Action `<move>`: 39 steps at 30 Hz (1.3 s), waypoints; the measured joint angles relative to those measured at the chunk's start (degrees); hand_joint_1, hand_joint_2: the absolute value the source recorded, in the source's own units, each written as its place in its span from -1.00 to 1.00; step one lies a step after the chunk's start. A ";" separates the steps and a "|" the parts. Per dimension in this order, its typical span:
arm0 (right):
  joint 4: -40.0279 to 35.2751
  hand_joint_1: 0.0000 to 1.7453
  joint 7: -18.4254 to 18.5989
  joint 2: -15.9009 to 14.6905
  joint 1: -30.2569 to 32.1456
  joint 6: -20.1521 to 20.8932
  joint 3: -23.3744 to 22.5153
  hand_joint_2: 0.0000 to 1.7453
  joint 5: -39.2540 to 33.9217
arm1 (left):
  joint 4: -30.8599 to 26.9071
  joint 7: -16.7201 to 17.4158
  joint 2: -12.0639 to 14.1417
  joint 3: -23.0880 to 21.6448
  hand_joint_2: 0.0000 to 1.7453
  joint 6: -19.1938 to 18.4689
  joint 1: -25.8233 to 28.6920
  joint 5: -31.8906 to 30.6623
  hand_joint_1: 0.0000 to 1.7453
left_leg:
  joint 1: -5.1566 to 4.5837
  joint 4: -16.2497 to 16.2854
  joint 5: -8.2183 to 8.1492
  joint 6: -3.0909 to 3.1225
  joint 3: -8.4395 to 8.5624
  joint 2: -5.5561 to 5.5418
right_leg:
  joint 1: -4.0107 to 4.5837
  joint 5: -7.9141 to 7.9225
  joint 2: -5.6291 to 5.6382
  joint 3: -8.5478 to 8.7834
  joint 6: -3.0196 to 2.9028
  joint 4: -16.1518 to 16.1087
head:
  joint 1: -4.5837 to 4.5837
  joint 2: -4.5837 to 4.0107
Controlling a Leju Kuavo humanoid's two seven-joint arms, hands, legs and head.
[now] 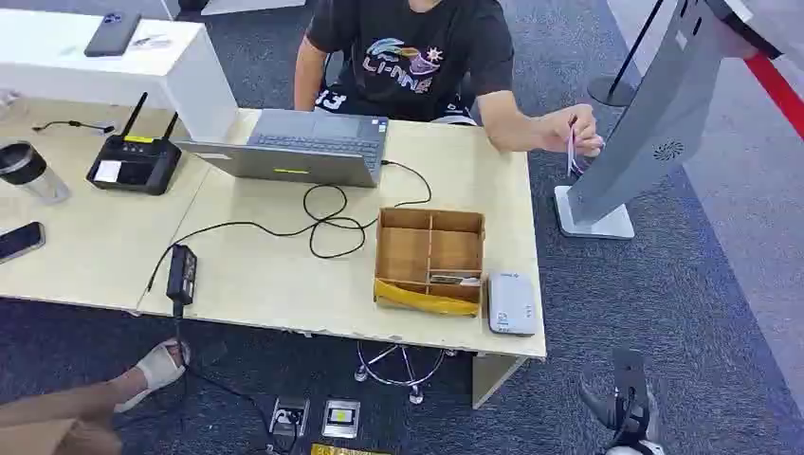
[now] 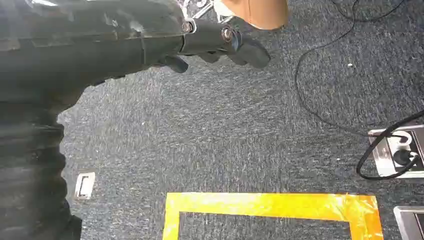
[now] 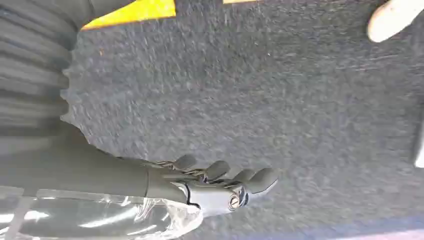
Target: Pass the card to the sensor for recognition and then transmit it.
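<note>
A person in a black shirt sits behind the table and holds a card (image 1: pixel 573 152) out past the table's right end, beside the grey kiosk stand (image 1: pixel 654 123). The white card sensor (image 1: pixel 512 303) lies at the table's front right corner, next to a wooden compartment box (image 1: pixel 430 258) with another card (image 1: pixel 455 280) in its front section. My right hand (image 1: pixel 626 403) (image 3: pixel 220 185) hangs low over the carpet, right of the table, fingers loosely extended and holding nothing. Over the carpet hangs my left hand (image 2: pixel 220 42), also holding nothing.
On the table (image 1: pixel 265 275) are a laptop (image 1: pixel 299 147), a black router (image 1: pixel 136 161), a power brick (image 1: pixel 181 273) with looped cables, a phone (image 1: pixel 19 241) and a cup (image 1: pixel 27 171). A sandalled foot (image 1: pixel 156 368) shows at the front left. Floor sockets (image 1: pixel 313 417) and yellow tape (image 2: pixel 270 207) mark the carpet.
</note>
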 joint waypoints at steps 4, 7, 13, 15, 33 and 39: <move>-5.91 -1.00 3.44 -0.99 1.21 -0.04 -2.50 1.00 6.29 | 0.00 -0.04 0.00 -0.07 1.00 0.00 0.02 0.00 -1.00 | 0.00 0.00 0.00 0.00 0.00 0.00 | 0.00 0.00 0.00 0.00 0.00 0.00 | 0.02 0.00; -10.27 -1.00 5.48 -1.93 2.24 -0.07 -4.25 1.00 9.47 | 0.00 -0.04 0.00 -0.20 1.00 -0.05 0.03 0.00 -1.00 | -0.01 0.01 0.00 0.00 0.00 0.00 | -0.01 0.00 0.00 0.00 0.00 0.00 | -0.02 0.00; -19.81 -1.00 8.73 -4.00 2.97 -0.09 -7.41 1.00 14.71 | 0.00 0.00 0.00 -1.55 1.00 -0.31 0.05 0.00 -1.00 | -0.01 0.01 0.00 0.00 0.01 0.00 | -0.02 0.01 0.00 0.00 0.00 0.00 | 0.00 0.00; -22.56 -1.00 9.15 -4.42 3.01 -0.09 -8.31 1.00 15.81 | 0.00 0.00 0.00 -1.90 1.00 -0.33 0.08 0.00 -1.00 | -0.01 0.01 0.00 0.00 0.01 0.00 | -0.02 0.01 0.00 0.00 0.00 0.00 | -0.02 0.00; -60.97 -1.00 20.80 -5.88 1.01 0.06 -8.99 1.00 58.31 | 0.00 1.18 -0.98 -8.26 1.00 -3.04 -0.39 0.00 -1.00 | -0.01 0.00 0.01 -0.01 -0.03 0.01 | -0.01 0.03 0.01 -0.01 -0.01 0.03 | -0.07 0.00; -67.16 -1.00 22.09 -5.53 -6.37 5.05 1.54 1.00 68.92 | 0.00 3.28 -1.55 -10.80 1.00 -4.13 -1.29 0.00 -1.00 | 0.02 0.00 0.08 -0.02 -0.03 -0.09 | 0.03 0.02 -0.06 0.05 -0.01 0.03 | 0.00 0.00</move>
